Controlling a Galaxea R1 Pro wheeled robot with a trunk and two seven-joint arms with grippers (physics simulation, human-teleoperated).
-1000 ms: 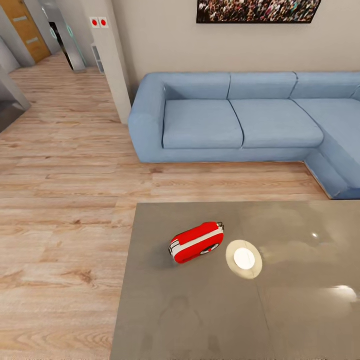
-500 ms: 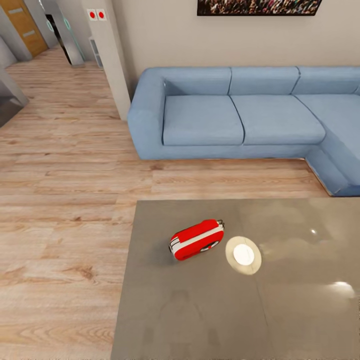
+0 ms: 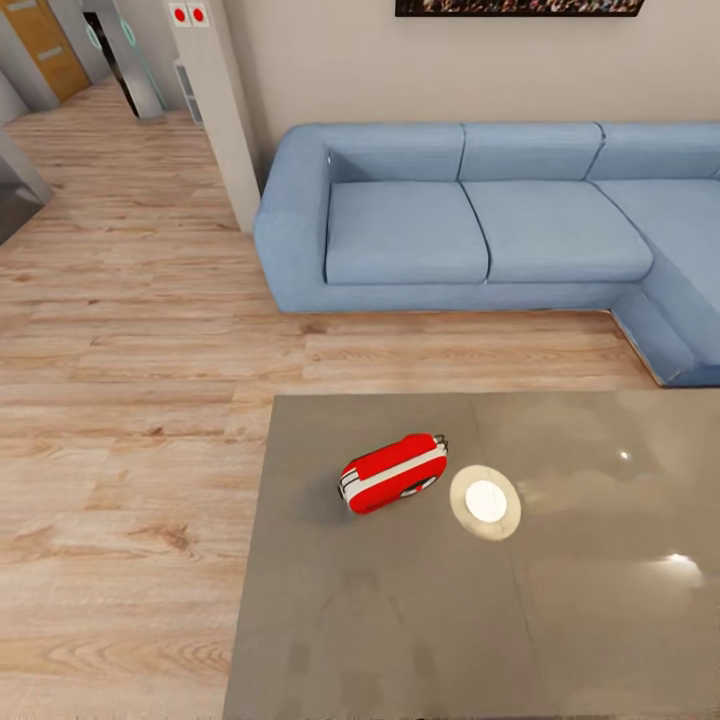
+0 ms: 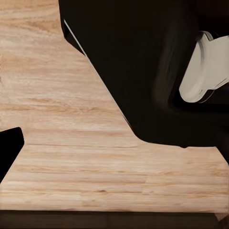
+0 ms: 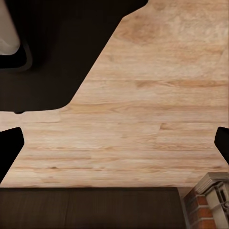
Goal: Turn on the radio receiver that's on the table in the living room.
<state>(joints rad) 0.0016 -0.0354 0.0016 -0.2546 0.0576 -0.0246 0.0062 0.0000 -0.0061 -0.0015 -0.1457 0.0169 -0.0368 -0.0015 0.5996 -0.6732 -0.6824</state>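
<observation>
A glossy grey-brown counter (image 3: 400, 620) fills the foreground of the head view, its near edge cut off by the frame. On it, toward the far left part of the top, the red radio receiver (image 3: 393, 472) lies on its side, tilted, with its white band running lengthwise and a dark dial just visible on the lower face (its thin wire handle shows at the far end). Just beside it, to the right and apart from it, sits a round white-glowing disc (image 3: 485, 501). Bright highlights dot the counter's right half.

Beyond the counter runs a light wood plank floor (image 3: 130, 400), and past that a blue sectional sofa (image 3: 470, 230) stands against a beige wall (image 3: 400, 70), turning a corner at the right. A sliver of a crowd picture (image 3: 518, 7) hangs above it. At far left a white pillar (image 3: 220, 110) carries two red-and-white squares (image 3: 188, 14), with a hallway behind.

In the left wrist view, dark robot body (image 4: 143, 62) and a pale rounded part (image 4: 207, 69) hang over plank flooring; a black finger (image 4: 8, 148) of the left pincer shows at the edge. In the right wrist view, black fingers (image 5: 8, 150) of the right pincer sit at opposite edges, spread wide, over floor. The left pincer's spread cannot be told.
</observation>
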